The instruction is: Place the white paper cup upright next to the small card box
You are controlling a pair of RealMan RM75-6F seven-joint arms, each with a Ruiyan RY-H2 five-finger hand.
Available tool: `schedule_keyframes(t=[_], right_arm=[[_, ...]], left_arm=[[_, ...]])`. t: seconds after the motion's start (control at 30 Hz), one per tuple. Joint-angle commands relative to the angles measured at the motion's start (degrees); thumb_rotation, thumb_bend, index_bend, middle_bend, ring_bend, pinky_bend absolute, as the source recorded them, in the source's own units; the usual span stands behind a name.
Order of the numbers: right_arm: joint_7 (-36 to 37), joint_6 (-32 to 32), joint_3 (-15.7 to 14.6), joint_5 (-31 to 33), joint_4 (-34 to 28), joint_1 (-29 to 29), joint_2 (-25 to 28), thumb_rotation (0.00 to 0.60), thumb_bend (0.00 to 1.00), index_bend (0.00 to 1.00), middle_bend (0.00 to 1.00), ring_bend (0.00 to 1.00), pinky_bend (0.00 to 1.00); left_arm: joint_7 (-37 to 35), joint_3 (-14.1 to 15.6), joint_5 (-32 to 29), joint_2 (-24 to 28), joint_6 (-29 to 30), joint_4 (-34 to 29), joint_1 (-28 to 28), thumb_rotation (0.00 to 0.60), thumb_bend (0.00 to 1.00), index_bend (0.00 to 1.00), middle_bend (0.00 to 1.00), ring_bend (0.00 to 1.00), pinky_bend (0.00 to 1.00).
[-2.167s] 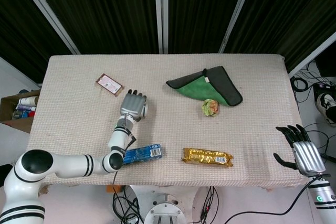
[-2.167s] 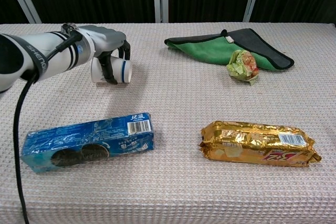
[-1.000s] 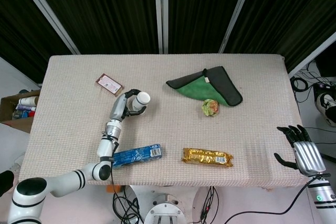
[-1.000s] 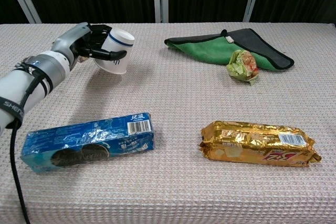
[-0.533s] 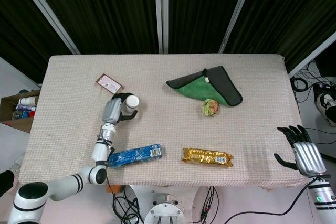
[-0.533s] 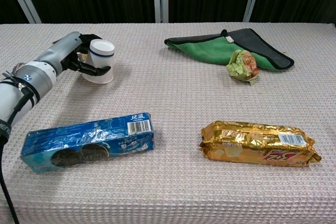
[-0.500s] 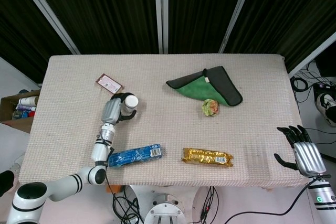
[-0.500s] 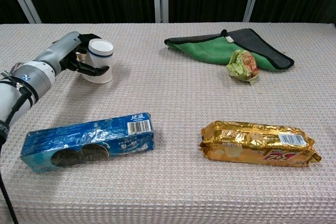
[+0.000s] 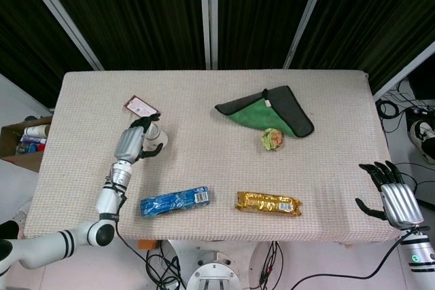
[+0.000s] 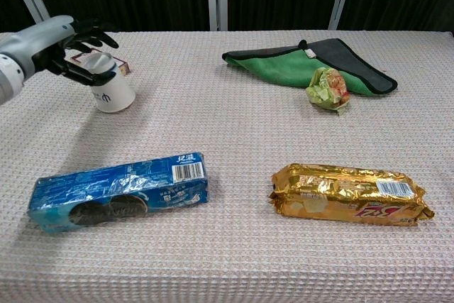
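Observation:
The white paper cup [image 9: 155, 138] [image 10: 115, 91] stands upright on the woven table cloth, just in front of the small card box [image 9: 141, 106] [image 10: 125, 69]. My left hand [image 9: 131, 140] [image 10: 62, 46] reaches in from the left and still holds the cup's upper part between thumb and fingers, with the other fingers spread above it. My right hand [image 9: 393, 198] hovers open off the table's near right corner, far from the cup, and shows only in the head view.
A blue biscuit pack [image 9: 174, 201] [image 10: 120, 189] lies near the front edge, a gold snack pack [image 9: 268, 203] [image 10: 347, 193] to its right. A green and grey cloth [image 9: 268, 112] [image 10: 312, 62] and a crumpled wrapper [image 9: 272, 139] [image 10: 328, 89] lie further back.
My left hand has carried the cup left and back, turned it upright and set it down by the card box. The right hand has not moved.

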Motion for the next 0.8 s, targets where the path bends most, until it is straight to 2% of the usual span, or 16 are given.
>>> schedule_keyframes(t=[0.03,0.17,0.3,0.5,0.67,0.8], right_arm=[[0.13,0.04,-0.04,-0.26,0.06,0.12,-0.15,0.6,0.19,0.17,0.21,0.07,0.09],[0.42,0.12,-0.11,-0.36,0.37,0.09,-0.19,0.6,0.19,0.17,0.21,0.07,0.09],[0.33,1.04,0.18,-0.23,0.22,-0.23,0.67,0.6,0.19,0.17,0.21,0.07,0.09],[0.2,1.32,0.96,0.42,-0.25,-0.09,2.47,0.6,0.19,0.17,0.21,0.07,0.09],[0.69,1.38,1.65,0.58,-0.55,0.37,2.87,0.6,0.19,0.17,0.21,0.07,0.09],[0.53,0.95,1.83,0.41,-0.84,0.88,2.56,0.6,0.19,0.17,0.21,0.07,0.09]], left_arm=[[3.34,-0.47,-5.72,4.98,-2.3,-5.3,1.41,0.6,0.33,0.12,0.18,0.12,0.14],[3.66,-0.72,-7.47,6.82,-1.65,-6.82,2.32,0.6,0.32,0.12,0.17,0.12,0.14],[6.44,1.19,-4.1,11.65,3.55,-10.39,5.23,0.6,0.29,0.12,0.17,0.12,0.14],[12.49,6.08,4.27,16.66,18.68,-10.93,12.75,0.6,0.28,0.17,0.17,0.12,0.14],[10.35,12.37,11.52,21.77,24.42,-9.93,19.26,0.6,0.28,0.19,0.17,0.12,0.14],[7.09,15.87,15.87,24.12,28.16,-9.96,23.63,0.6,0.28,0.21,0.18,0.12,0.14]])
